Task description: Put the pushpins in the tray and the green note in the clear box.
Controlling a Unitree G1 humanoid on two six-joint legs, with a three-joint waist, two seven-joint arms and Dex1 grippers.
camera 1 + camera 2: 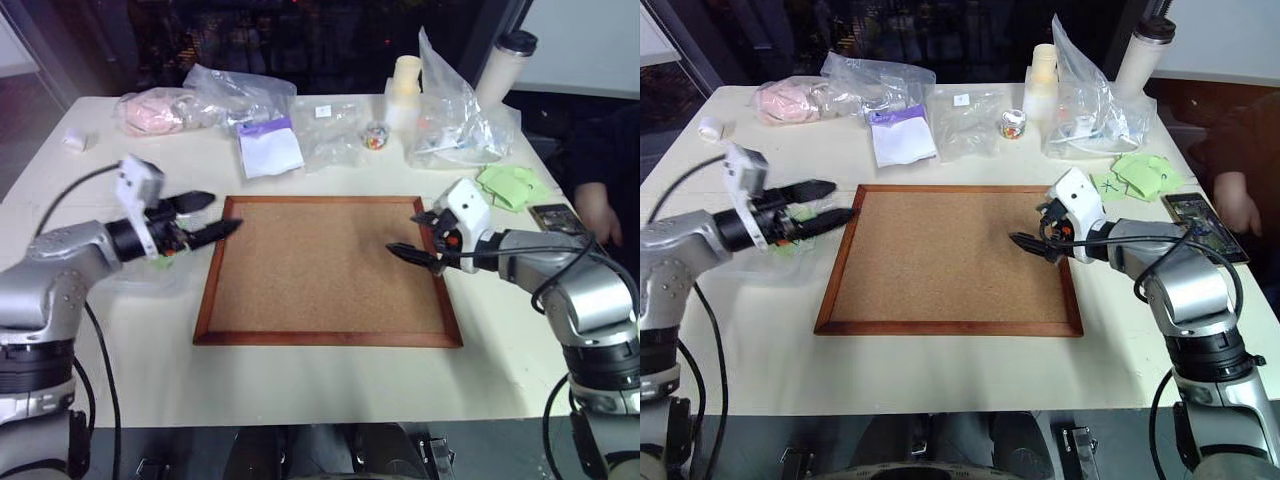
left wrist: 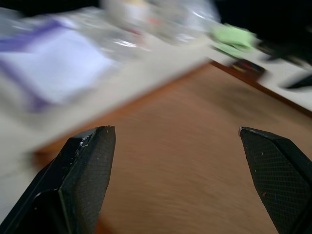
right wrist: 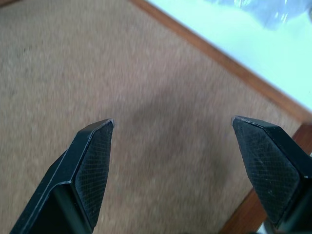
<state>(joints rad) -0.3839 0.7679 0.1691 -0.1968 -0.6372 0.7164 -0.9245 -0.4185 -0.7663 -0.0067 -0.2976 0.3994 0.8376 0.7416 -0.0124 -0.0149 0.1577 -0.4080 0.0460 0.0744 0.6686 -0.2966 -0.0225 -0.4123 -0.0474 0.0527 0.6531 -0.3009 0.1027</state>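
Nearest lies the large wood-framed cork board [image 1: 328, 268], flat on the cream-coloured table [image 1: 300, 385], its brown surface bare.

The left pincer [image 1: 208, 216] hovers at the board's left edge, its two black fingers spread wide with nothing between them; in the left wrist view both fingers [image 2: 87, 175] stand far apart over the cork. Just under this pincer, on the table beside the frame, a scrap of pale green [image 1: 790, 243] shows, possibly the green note, though its mark cannot be made out. It seems to lie in something see-through there, but I cannot tell whether that is the clear box.

The right pincer [image 1: 412, 236] hangs over the board's right side, pointing inward, partly open and empty; the right wrist view shows its fingers [image 3: 90, 170] apart above bare cork near the frame's corner.

To the right of the board, a dark flat phone-like device [image 1: 1200, 222] lies on the table, with a person's hand [image 1: 1238, 200] just past it at the table's edge. Slightly farther, a cluster of pale green sticky notes [image 1: 1137, 176] lies near the right side.

Beyond the board sits a white pad with a purple edge beside a clear plastic bag [image 1: 902, 137]. Farther back are more crumpled clear plastic bags [image 1: 455, 110], one with pink contents [image 1: 155, 110], a small round jar of coloured bits [image 1: 376, 136], a stack of pale cups [image 1: 405, 85] and a tall white tumbler with a dark lid [image 1: 508, 62]. A small white roll [image 1: 76, 138] lies at the far left.

The pushpins and the tray cannot be picked out.
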